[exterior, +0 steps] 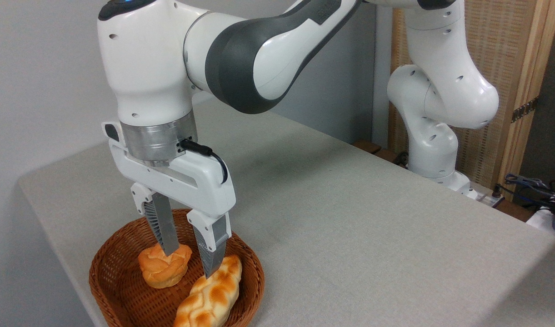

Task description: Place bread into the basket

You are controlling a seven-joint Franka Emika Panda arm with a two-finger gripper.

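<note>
I see my gripper hanging low inside the basket, fingers spread wide with nothing between them. The bread lies in the basket just under and in front of the right finger, and a small round bun sits behind the left finger.

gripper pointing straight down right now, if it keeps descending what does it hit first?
Probably the braided loaf: the gripper, open, has its right fingertip at the loaf's upper end. The left finger overlaps the small round bun, though depth is unclear. Both lie in the wicker basket.
</note>
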